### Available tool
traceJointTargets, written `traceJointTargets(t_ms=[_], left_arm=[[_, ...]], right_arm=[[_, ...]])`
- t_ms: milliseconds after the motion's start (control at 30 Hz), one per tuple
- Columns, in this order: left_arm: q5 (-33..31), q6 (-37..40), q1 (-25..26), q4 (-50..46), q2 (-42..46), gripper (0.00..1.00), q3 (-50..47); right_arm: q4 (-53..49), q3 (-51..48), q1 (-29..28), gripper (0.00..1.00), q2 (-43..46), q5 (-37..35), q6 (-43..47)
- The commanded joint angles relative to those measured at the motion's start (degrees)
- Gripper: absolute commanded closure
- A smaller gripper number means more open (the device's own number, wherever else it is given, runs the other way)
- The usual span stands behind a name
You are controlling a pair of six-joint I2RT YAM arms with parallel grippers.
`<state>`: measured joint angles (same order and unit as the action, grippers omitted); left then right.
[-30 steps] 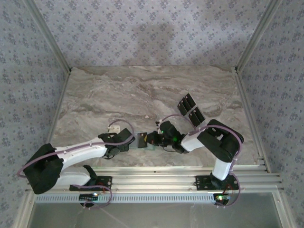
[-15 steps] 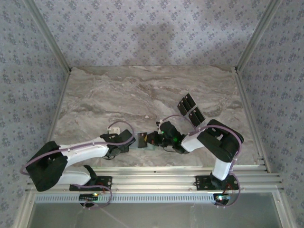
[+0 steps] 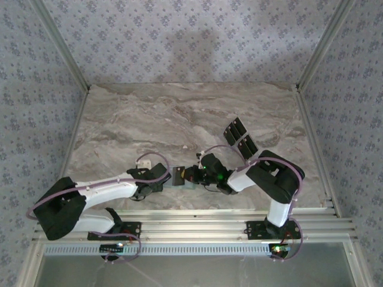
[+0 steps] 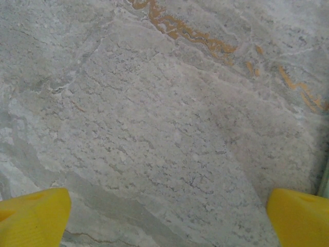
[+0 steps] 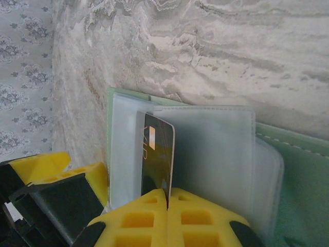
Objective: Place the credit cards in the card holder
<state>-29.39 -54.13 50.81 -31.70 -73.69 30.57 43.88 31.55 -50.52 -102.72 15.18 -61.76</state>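
Holding: the right jaws are clamped together on one credit card [image 5: 157,154], gripping its lower edge so it stands on end with its gold chip showing.
Where the holder lies: the card holder [image 5: 303,170] is spread open on the marble tabletop [image 4: 164,103], near the front edge between the two arms. Its clear sleeves [image 5: 216,149] fan out directly behind the card.
Left side: the left jaws stand wide apart with nothing between them, hovering over bare marble just beside the holder.
Waiting their turn: the other credit cards [image 3: 239,136] lie in a dark cluster farther back on the right, well apart from the holder.
Step in hand: by the pose, feeding the held card into a sleeve. Whether its far edge has entered a pocket cannot be told.
Doing it well: keep the card square to the sleeve mouth and push along the pocket's length, not down into the plastic. The flimsy sleeves will likely buckle or slide, so the left jaws would do best pinning the green cover.
Risk: a tilted card may snag a sleeve lip and drag the whole holder.
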Motion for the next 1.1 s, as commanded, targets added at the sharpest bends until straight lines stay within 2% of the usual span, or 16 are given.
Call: traceJointTargets(t_ms=[0,267,300,400,500,567,867,1067], left_arm=[[1.33,-0.72,0.6,1.12,-1.54,0.0,-1.04],[1.33,-0.63,0.95,1.43,-1.83,0.0,-0.85],[1.32,-0.63,0.98,1.39,-1.8,0.0,-0.82],[1.32,-0.52,1.05,1.29,-1.81,0.0,-0.68],[1.31,-0.54,1.2,1.37,-1.72,0.0,-0.45],[1.34,-0.53,1.31,1.3,-1.55,0.0,-0.4],[0.93,-0.45,2.06,-0.12,0.53,0.0,1.37],[0.97,-0.41,2.54,-0.98,3.12,0.0,2.29]], right_arm=[[-6.61,-0.21,-0.95,1.0,-2.92,-2.97,-0.06],[-7.66,1.61,-1.84,1.0,-3.87,-1.88,0.22],[-8.09,1.75,-1.78,0.96,-3.75,-1.59,0.53],[-9.92,1.68,-1.82,0.69,-2.4,-1.62,1.58],[-12.44,1.0,-1.77,0.55,-0.46,-2.64,2.71],[-13.73,0.54,-1.66,0.51,0.6,-3.0,3.35],[-17.88,-2.02,1.15,0.5,2.33,-2.7,4.59],[-25.29,-1.99,4.58,0.5,5.43,-2.58,8.05]])
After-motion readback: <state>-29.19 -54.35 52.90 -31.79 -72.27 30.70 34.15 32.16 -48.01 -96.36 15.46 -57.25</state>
